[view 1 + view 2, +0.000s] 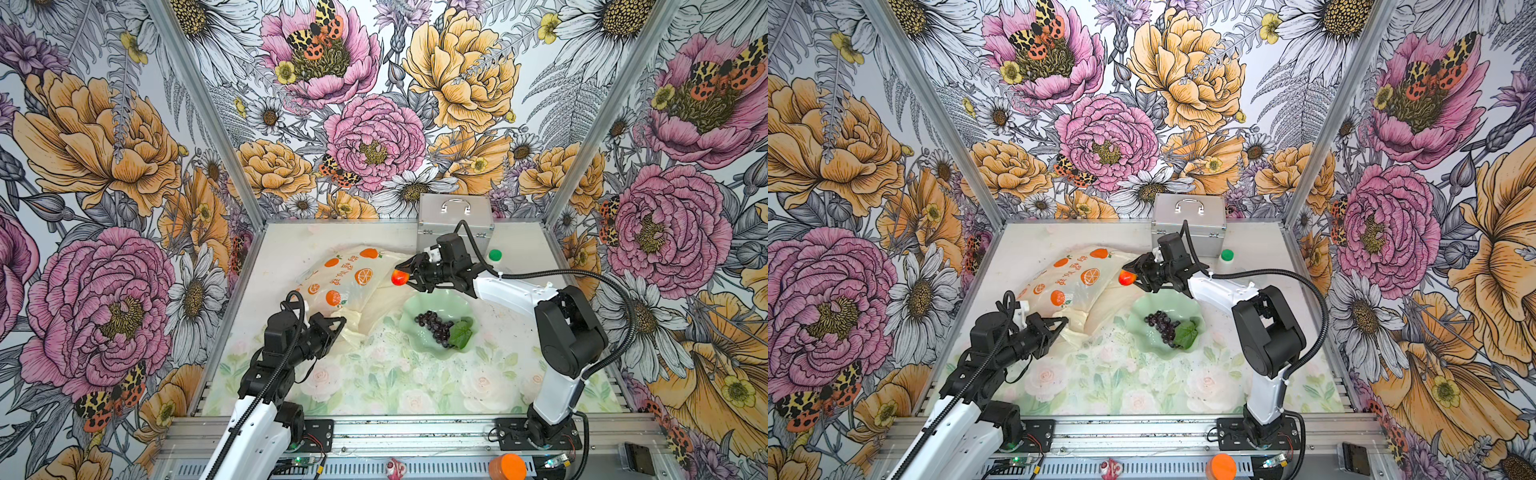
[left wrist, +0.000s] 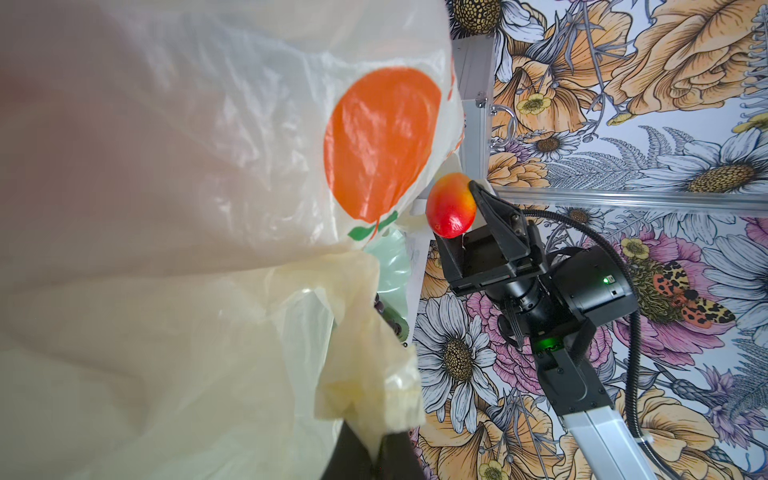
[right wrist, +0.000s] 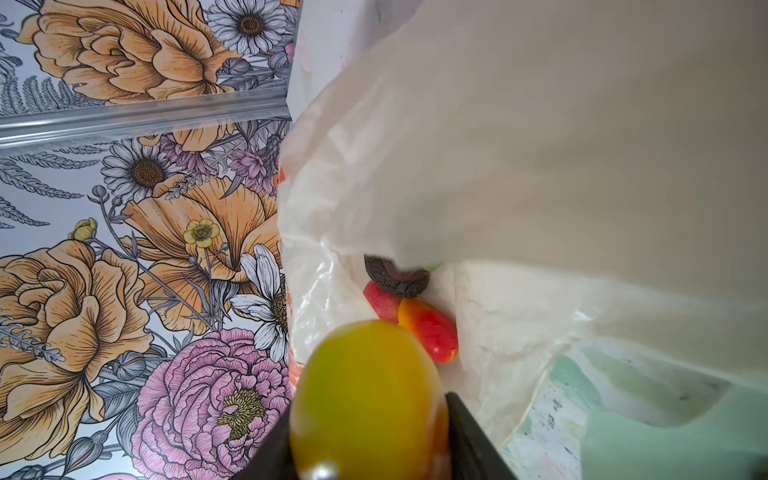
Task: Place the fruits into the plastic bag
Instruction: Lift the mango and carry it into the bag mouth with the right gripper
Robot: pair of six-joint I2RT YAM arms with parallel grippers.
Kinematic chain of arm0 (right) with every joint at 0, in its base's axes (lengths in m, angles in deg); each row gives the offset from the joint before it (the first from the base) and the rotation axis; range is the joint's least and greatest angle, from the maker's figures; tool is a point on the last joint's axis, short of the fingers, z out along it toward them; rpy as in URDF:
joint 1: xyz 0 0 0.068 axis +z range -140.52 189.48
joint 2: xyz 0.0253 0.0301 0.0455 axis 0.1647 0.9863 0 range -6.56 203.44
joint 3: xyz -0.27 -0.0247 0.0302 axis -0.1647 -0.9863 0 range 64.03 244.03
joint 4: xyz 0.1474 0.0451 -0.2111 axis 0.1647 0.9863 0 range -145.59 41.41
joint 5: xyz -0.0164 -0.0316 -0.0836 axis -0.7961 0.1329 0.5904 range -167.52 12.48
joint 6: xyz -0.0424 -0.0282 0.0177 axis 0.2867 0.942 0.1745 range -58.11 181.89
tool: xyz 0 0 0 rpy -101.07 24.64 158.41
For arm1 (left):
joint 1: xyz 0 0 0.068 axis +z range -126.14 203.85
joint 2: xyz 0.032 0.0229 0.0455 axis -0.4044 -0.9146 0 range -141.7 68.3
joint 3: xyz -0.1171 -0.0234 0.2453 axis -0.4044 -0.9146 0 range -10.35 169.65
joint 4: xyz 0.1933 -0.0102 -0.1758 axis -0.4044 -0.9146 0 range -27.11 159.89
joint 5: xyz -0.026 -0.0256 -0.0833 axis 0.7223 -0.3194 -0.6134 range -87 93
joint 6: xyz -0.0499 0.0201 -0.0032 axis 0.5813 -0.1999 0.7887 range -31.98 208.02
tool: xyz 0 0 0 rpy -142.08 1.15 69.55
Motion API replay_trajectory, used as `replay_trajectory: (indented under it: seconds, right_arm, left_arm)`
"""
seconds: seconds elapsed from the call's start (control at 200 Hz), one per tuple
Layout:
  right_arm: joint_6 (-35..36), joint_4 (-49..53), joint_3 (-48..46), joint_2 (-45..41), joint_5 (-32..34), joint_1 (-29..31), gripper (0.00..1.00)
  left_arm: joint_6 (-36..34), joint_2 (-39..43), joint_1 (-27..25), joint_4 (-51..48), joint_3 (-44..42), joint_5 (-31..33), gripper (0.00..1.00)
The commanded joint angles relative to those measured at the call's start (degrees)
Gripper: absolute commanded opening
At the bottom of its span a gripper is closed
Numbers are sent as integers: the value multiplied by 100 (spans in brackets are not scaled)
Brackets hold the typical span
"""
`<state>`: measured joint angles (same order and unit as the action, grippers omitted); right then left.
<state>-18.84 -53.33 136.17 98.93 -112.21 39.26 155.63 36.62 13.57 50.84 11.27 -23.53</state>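
The plastic bag (image 1: 353,282) (image 1: 1077,280) lies at the back left, its mouth facing the green dish. My left gripper (image 1: 343,321) (image 1: 1065,321) (image 2: 382,453) is shut on the bag's bunched handle (image 2: 365,390) and lifts it. My right gripper (image 1: 409,277) (image 1: 1134,277) (image 3: 368,440) is shut on a yellow-red mango (image 1: 400,277) (image 2: 451,205) (image 3: 368,395), just in front of the bag's mouth. Inside the bag lie a dark avocado (image 3: 397,276), a pink-red fruit (image 3: 380,301) and a red-orange fruit (image 3: 430,332). A grape bunch (image 1: 436,326) and a green leaf (image 1: 461,332) lie in the dish.
The pale green scalloped dish (image 1: 419,303) (image 1: 1144,305) stands right of the bag, under my right wrist. A silver metal case (image 1: 455,224) stands at the back wall, with a green-capped bottle (image 1: 495,255) beside it. An orange object (image 1: 507,466) sits on the front rail.
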Motion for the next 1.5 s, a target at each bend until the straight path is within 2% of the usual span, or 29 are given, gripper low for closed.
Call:
replay_trajectory:
  seconds: [0.0,0.941,1.491]
  right_arm:
    - [-95,-97,258,209,-99,80,33]
    - [-579,-506,642,1239,-368,686,33]
    - [-714,-591,1377,1773,-550,954,33]
  left_arm:
    - [-5,-22,-18,176,-57,97,0]
    - [-11,-542,19,661,-36,16,0]
    - [-44,-558,18,681,67,-127,0]
